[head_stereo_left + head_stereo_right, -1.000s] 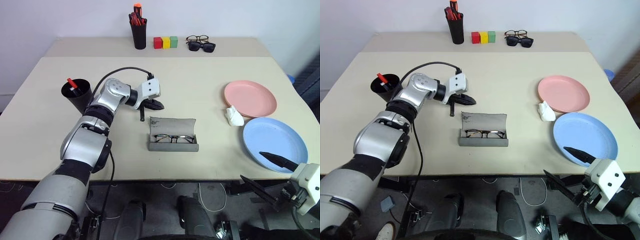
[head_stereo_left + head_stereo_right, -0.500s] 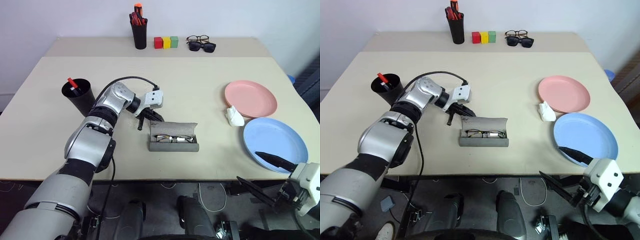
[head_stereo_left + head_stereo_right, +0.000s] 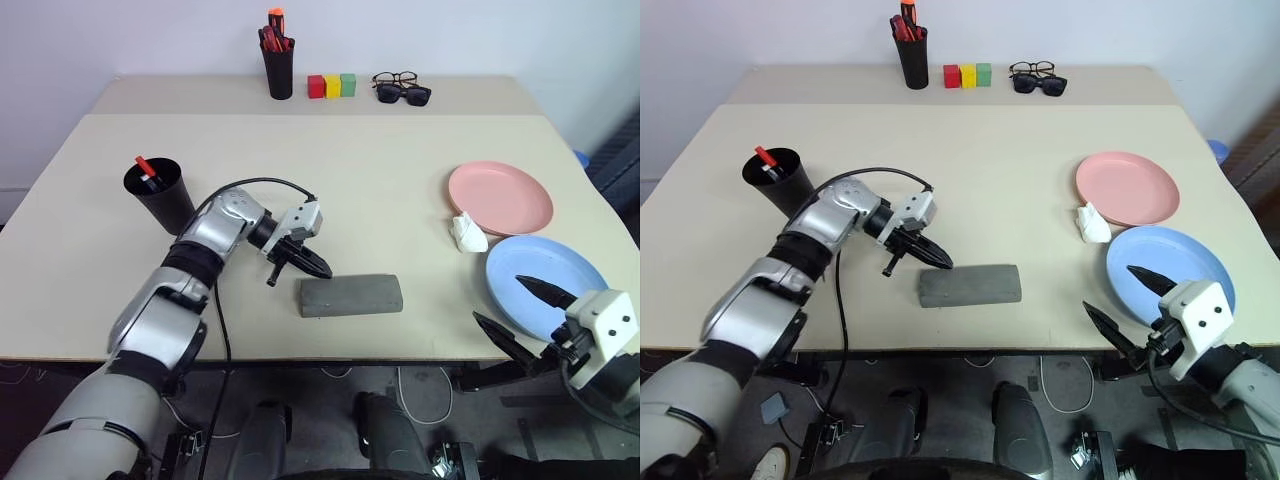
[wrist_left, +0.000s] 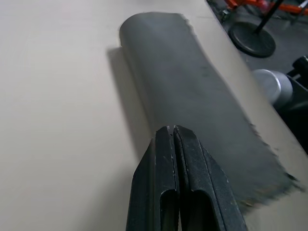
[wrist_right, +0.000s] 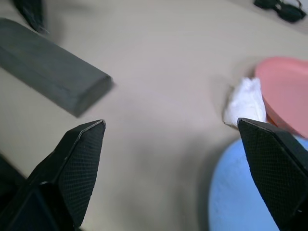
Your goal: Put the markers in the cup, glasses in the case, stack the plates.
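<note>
The grey case lies closed near the table's front middle, and the glasses are hidden. My left gripper is shut with nothing in it, its tips just above the case's left end; the left wrist view shows the shut fingers over the case. A marker with a red cap stands in the black cup at the left. The pink plate and the blue plate lie one behind the other at the right. My right gripper is open and empty at the blue plate's near edge.
A small white crumpled thing lies between the two plates. At the back stand a black pen pot with red pens, three coloured blocks and two other pairs of spectacles. The table's front edge is close under the right gripper.
The case's lid has come down from open to closed, hiding the glasses. My left gripper has moved toward the case's left end. The right gripper has moved farther in over the table at the blue plate.
</note>
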Action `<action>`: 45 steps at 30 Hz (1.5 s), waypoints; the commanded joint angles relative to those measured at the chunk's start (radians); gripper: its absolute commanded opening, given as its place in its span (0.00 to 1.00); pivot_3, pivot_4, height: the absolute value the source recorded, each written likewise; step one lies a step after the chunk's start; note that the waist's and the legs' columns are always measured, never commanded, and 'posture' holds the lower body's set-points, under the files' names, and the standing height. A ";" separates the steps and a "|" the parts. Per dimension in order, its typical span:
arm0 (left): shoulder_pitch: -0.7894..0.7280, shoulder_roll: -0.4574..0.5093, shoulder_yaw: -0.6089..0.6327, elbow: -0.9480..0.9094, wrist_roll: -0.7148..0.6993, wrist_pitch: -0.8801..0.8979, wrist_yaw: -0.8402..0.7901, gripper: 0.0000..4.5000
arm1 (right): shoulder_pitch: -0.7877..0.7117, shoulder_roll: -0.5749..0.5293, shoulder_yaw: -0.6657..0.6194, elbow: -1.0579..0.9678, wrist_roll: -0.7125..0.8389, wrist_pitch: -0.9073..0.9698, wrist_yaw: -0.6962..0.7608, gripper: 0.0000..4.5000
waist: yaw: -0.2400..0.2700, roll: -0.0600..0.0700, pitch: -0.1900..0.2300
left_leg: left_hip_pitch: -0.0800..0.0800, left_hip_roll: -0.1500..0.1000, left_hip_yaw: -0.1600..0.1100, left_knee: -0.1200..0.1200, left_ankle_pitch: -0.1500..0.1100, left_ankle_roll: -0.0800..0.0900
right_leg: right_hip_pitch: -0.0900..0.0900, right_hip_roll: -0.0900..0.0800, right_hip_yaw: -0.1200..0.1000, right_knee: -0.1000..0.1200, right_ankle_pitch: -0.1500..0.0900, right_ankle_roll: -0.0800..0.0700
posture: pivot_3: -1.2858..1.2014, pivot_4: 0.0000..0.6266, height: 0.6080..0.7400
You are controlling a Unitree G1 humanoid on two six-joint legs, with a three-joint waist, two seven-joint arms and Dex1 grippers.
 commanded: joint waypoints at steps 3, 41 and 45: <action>0.021 -0.025 0.118 -0.310 -0.104 0.211 0.097 0.01 | -0.090 -0.028 0.044 0.131 -0.026 0.023 -0.016 1.00 | 0.006 0.000 0.000 | -0.001 -0.001 0.000 0.002 0.000 0.000 | 0.000 0.000 0.000 0.000 -0.001 0.001 | 0.52 0.24 1.00; 0.213 0.005 0.074 -0.713 -0.106 0.387 0.325 1.00 | -0.259 -0.111 0.187 0.335 -0.187 0.149 -0.108 0.13 | -0.004 0.005 -0.002 | 0.001 -0.001 0.000 0.001 0.000 0.001 | 0.001 0.000 0.000 0.001 -0.002 0.002 | 0.52 0.24 1.00; 0.215 0.006 0.074 -0.721 -0.108 0.388 0.333 1.00 | -0.259 -0.114 0.181 0.340 -0.197 0.156 -0.113 0.13 | -0.002 0.005 -0.002 | 0.001 -0.001 0.000 0.002 0.000 0.001 | 0.001 0.000 0.000 0.001 -0.002 0.003 | 0.52 0.24 1.00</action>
